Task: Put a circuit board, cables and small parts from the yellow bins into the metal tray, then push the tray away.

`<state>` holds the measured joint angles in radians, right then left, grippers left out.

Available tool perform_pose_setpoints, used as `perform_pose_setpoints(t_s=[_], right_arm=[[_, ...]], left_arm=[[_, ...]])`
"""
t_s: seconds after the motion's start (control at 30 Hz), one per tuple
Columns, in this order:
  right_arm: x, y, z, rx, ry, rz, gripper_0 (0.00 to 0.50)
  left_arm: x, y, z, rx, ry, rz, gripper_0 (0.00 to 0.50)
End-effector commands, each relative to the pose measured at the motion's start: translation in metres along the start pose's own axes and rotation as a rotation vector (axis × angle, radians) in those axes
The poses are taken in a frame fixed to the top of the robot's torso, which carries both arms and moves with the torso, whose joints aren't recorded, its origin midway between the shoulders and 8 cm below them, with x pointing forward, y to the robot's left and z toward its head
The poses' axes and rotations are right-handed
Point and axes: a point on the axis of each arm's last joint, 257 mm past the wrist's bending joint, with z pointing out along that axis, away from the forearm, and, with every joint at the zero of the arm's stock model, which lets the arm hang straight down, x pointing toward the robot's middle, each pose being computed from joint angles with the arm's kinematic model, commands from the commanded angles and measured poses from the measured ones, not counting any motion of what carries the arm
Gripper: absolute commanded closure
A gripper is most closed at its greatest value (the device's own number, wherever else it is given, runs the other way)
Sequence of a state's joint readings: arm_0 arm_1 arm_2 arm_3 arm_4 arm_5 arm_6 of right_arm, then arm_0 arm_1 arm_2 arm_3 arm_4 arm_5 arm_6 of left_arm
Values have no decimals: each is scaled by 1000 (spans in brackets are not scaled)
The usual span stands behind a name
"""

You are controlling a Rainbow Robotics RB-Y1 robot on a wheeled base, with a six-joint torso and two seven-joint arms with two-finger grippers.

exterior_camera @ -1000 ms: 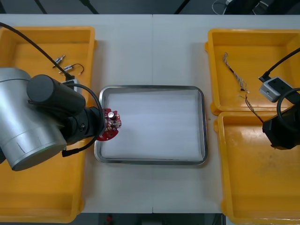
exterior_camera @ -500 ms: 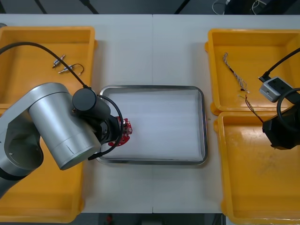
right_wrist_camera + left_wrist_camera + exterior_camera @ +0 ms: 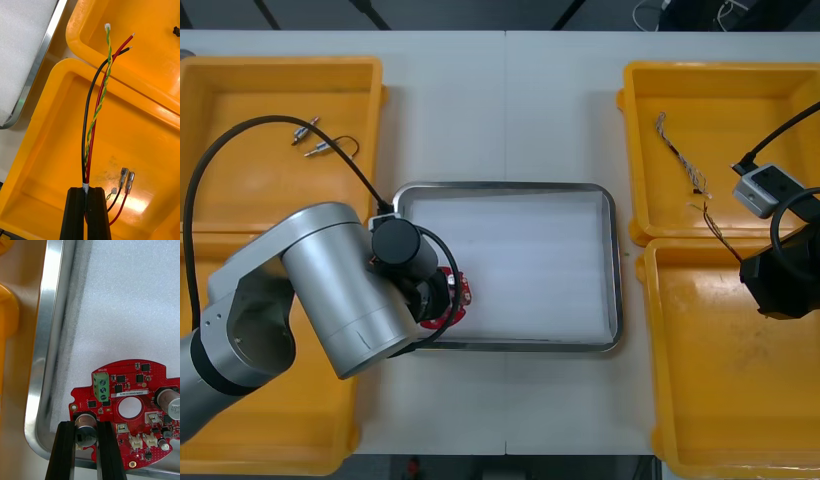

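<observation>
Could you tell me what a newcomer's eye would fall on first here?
The left gripper, shut on the round red circuit board, holds it in the near left corner of the white-lined metal tray. The right gripper, over the near right yellow bin, is shut on a bundle of black, red and yellow-green cables.

Front cam sits high, looking straight down at the worktop [image 3: 460, 110] around the metal tray [image 3: 505, 186]. Left wrist cam is close over the tray's corner; right wrist cam peers into a yellow bin [image 3: 150, 131] beside it. All three catch the tray's rim.
</observation>
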<state>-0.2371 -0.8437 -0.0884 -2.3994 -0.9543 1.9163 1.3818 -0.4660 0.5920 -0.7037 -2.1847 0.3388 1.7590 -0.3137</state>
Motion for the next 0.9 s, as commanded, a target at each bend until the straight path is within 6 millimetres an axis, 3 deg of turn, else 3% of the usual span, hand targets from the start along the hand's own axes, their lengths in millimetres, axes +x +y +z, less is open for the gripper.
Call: perform_pose_setpoints(t_s=[0.03,0.57,0.9], right_arm=[[-8,-16,-13,50,-24,5,500],[-8,-16,-13,50,-24,5,500],[-8,-16,-13,50,-24,5,500]], left_arm=[[-11,-23,-3,50,-34,-66,500],[-11,-22,8,43,-52,-71,500],[-4,-25,10,53,-35,-83,455]])
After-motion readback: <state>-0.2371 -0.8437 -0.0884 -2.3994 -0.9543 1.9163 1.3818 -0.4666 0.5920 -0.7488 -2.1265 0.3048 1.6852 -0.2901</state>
